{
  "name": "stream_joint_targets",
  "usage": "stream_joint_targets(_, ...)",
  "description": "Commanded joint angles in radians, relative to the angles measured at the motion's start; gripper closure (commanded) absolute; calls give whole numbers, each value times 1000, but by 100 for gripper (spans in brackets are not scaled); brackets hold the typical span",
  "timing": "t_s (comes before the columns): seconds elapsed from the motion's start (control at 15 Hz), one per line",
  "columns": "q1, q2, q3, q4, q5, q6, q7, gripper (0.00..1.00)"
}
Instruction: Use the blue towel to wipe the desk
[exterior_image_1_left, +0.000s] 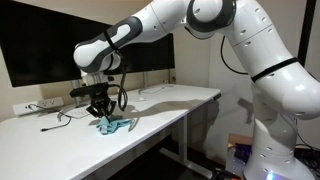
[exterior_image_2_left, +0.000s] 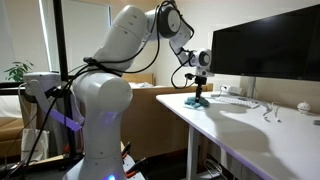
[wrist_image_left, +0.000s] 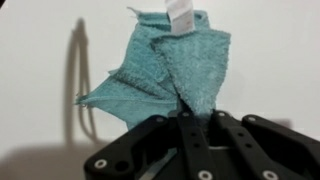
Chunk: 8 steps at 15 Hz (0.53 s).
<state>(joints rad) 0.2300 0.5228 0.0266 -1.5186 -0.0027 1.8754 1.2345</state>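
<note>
In an exterior view, a white power strip (exterior_image_1_left: 28, 106) lies at the left end of the desk (exterior_image_1_left: 175, 100), in front of a row of dark monitors (exterior_image_1_left: 50, 45). Just to its right the end effector (exterior_image_1_left: 100, 113) points straight down at the desk top. The blue towel (exterior_image_1_left: 111, 125) sits crumpled beneath it, close to the front edge of the desk. Further right the white arm (exterior_image_1_left: 205, 20) arches up and over, then drops to its base beside the desk.

In an exterior view from the desk's end, a potted plant (exterior_image_2_left: 15, 72) stands far left and the bulky arm (exterior_image_2_left: 100, 105) fills the middle. Right of it the end effector (exterior_image_2_left: 199, 94) hangs over the far end of the desk (exterior_image_2_left: 250, 135), with the blue towel (exterior_image_2_left: 197, 101) bunched under it. A large monitor (exterior_image_2_left: 265, 50) stands further right.

In the wrist view, bare white desk (wrist_image_left: 40, 70) takes up the left side. The blue towel (wrist_image_left: 165, 70) spreads wrinkled across the middle, with a white tag (wrist_image_left: 180, 12) at its top edge. The end effector (wrist_image_left: 192, 115) comes in from the bottom, its fingers drawn tightly together on a raised fold of the towel, while the rest of the cloth rests on the desk.
</note>
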Motion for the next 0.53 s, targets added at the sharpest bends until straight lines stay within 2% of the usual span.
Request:
stream_joint_targets(0.0,53,146,36,147,24,-10,33,93)
stream_joint_targets(0.47,158,373,65,519,14,-147,2,93)
